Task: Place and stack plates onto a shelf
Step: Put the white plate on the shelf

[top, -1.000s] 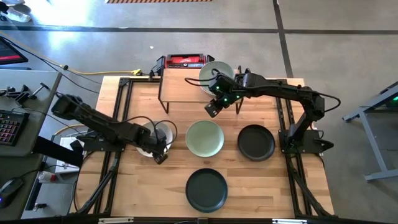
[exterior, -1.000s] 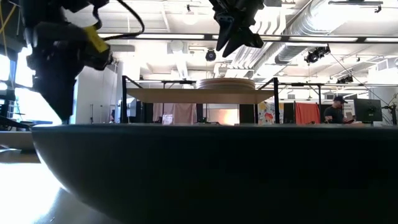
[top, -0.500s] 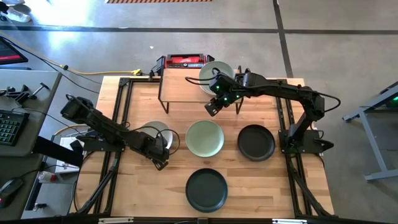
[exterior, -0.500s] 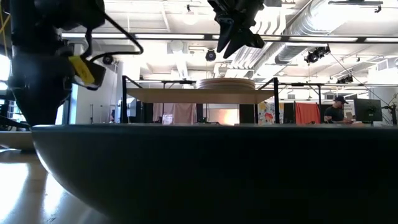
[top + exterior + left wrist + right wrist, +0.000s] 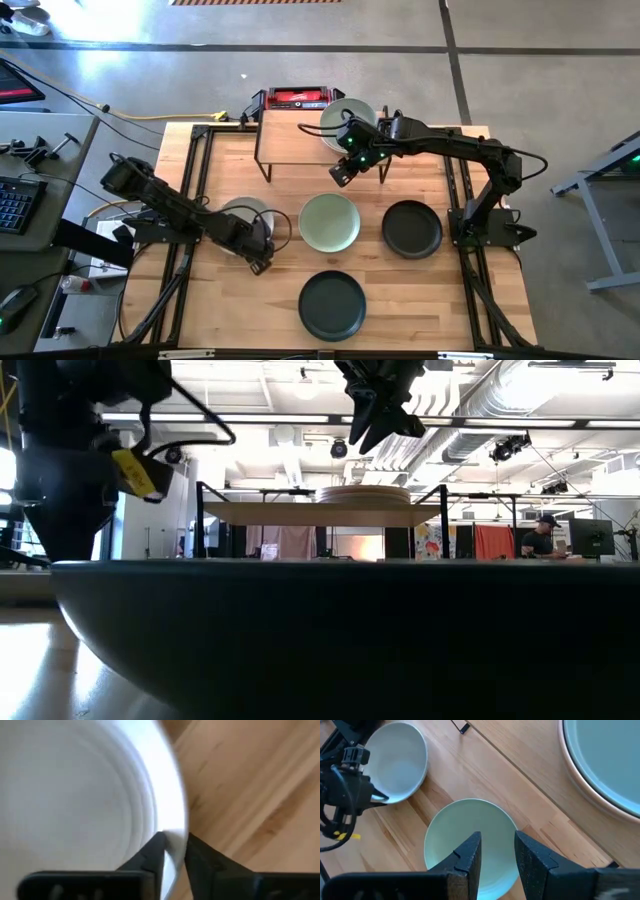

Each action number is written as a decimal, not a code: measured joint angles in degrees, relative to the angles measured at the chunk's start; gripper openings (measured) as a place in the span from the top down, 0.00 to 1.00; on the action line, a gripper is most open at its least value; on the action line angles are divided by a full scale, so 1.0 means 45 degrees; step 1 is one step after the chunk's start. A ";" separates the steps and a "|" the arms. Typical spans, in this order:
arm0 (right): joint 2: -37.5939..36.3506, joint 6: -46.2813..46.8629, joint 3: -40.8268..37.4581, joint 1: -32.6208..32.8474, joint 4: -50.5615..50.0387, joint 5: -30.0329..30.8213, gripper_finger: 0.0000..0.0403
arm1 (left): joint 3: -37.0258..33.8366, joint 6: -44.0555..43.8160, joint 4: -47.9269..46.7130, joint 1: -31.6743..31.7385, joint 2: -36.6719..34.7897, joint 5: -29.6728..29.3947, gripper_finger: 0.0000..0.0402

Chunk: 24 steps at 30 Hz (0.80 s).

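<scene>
left end effector point(image 5: 172, 851) is sitting low over the white plate point(image 5: 248, 219) near the tabletop's point(image 5: 420, 290) left edge; its two fingers are straddling the plate's rim and appear to be pinching it, one inside and one outside. right end effector point(image 5: 341, 175) is hanging in the air just in front of the shelf point(image 5: 290, 134), above the bare wood, fingers standing slightly apart and holding nothing. the shelf is standing at the tabletop's far edge, carrying a stack of plates point(image 5: 347, 120) on its right half, pale green on top. a sage green plate point(image 5: 329, 222) is lying mid-tabletop, a black plate point(image 5: 411, 229) toward the right edge, another black plate point(image 5: 332, 305) at the near edge.
</scene>
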 joint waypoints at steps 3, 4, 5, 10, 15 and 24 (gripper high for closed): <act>0.0000 -0.0002 0.0000 0.0000 0.0000 0.0000 0.76 | 0.0225 0.0307 -0.0086 -0.0095 0.0013 -0.0188 0.94; 0.0000 -0.0009 0.0000 0.0000 0.0000 0.0000 0.76 | 0.0300 0.0379 -0.0121 -0.0110 0.0010 -0.0269 0.96; 0.0000 -0.0022 0.0000 0.0000 0.0000 0.0000 0.76 | 0.0367 0.0424 -0.0159 -0.0110 0.0010 -0.0330 0.98; 0.0000 -0.0024 0.0000 0.0000 0.0000 0.0059 0.76 | 0.0783 0.0736 -0.0995 -0.0112 0.0005 -0.0322 0.98; 0.0000 -0.0005 0.0000 0.0000 0.0000 0.0078 0.76 | 0.1666 0.1449 -0.2602 -0.0312 0.0010 -0.0451 1.00; 0.0000 -0.0238 0.0000 0.0000 0.0000 0.0127 0.76 | 0.4618 0.2991 -0.6006 -0.0876 0.0014 -0.1722 1.00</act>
